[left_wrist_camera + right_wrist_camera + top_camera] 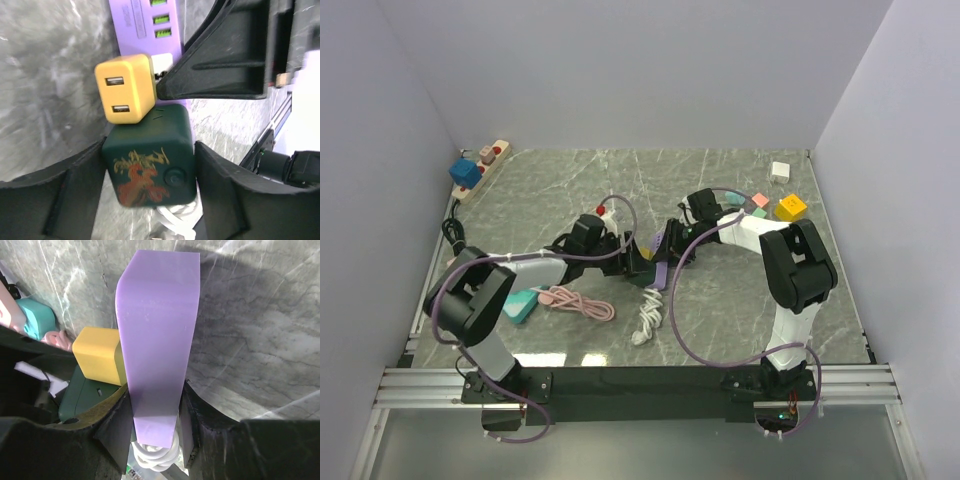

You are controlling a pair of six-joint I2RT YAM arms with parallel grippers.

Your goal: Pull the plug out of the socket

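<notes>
Our left pincer point(148, 187) is open around the dark green plug point(150, 160), with a finger on each side. The plug sits against the socket face of the purple power strip point(157, 340), touching a yellow USB charger point(125, 87). Its prongs are hidden. Our right pincer point(156, 432) clamps the strip's near end, mid-way across the marble table point(250, 340).

Tight in the right claw point(156, 417), a purple power strip point(157, 340), with yellow plug point(97, 356) and green plug point(86, 397) on its left side.
</notes>
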